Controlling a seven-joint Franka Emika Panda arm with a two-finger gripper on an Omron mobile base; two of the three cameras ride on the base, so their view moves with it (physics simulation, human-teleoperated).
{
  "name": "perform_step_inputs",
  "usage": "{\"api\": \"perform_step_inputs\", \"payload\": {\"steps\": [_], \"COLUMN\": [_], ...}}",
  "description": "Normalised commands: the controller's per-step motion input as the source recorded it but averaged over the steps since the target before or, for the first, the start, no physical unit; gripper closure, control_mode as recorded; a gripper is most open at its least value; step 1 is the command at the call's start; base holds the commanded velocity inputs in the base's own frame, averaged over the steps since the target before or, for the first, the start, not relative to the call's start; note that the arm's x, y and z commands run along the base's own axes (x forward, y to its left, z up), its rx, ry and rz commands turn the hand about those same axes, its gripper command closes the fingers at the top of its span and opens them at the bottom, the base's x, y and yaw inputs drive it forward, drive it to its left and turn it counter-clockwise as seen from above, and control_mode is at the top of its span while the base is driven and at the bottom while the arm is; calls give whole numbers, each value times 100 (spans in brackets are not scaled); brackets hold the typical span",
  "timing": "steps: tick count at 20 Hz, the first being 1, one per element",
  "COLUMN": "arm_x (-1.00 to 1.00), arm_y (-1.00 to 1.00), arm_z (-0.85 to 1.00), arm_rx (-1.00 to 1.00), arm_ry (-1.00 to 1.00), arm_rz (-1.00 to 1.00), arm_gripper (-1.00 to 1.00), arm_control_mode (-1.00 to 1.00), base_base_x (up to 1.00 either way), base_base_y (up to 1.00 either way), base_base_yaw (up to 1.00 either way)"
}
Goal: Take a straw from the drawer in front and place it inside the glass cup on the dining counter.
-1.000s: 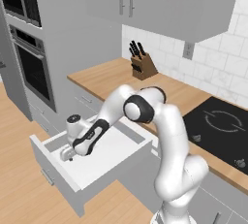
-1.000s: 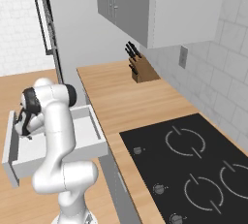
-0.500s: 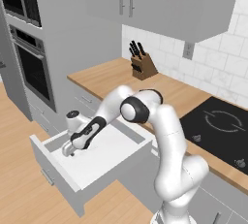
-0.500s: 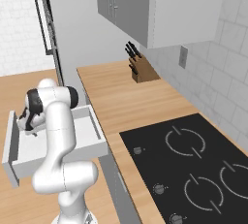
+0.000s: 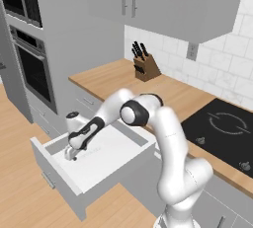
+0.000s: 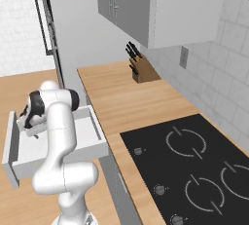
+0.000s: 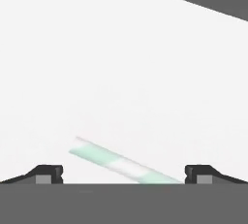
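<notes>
With the drawer (image 5: 94,170) pulled wide open below the wood counter (image 5: 113,76), the arm is bent down into it, and the gripper (image 5: 70,154) hangs low over the white floor at the drawer's left end. From the left base view you get the whole reach: elbow up by the counter edge, forearm sloping down, hand right above the drawer bottom. A faint pale streak lies on the floor just beside the hand there, too washed out to name.

Switch to the hand view and it comes clear (this is the one that counts): the straw (image 7: 121,164), banded mint green and white, lies flat on the drawer's white floor (image 7: 126,63), slanting between the two fingertips (image 7: 48,173). The jaws stand spread wide, one tip at each side of the frame, the straw in the gap and touching neither, so the gripper is released and grasps nothing.

Over in the right base view the robot's own upper arm covers much of the drawer (image 6: 92,139), and the gripper (image 6: 33,134) peeks out at the left, down inside the box; the straw cannot be made out from here. That side does give the knife block (image 6: 139,69) at the back of the counter and the black cooktop (image 6: 194,165) nearer the camera.
</notes>
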Motion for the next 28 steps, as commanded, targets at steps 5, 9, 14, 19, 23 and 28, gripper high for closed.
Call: {"api": "perform_step_inputs", "payload": {"steps": [5, 9, 14, 19, 23, 28], "arm_x": [36, 16, -5, -18, -28, -5], "arm_y": [-7, -1, -6, -13, -13, -14], "arm_z": [-25, -22, -4, 16, 46, 11], "arm_rx": [0, 0, 0, 1, 7, 3], "arm_ry": [8, 7, 2, 0, 0, 0], "arm_rz": [21, 20, 18, 17, 12, 11], "arm_gripper": [-100, -100, -100, -100, -100, -100], "arm_control_mode": [-100, -100, -100, -100, -100, -100], "base_base_x": [0, 0, 0, 0, 0, 0], "base_base_y": [0, 0, 0, 0, 0, 0], "base_base_yaw": [0, 0, 0, 0, 0, 0]}}
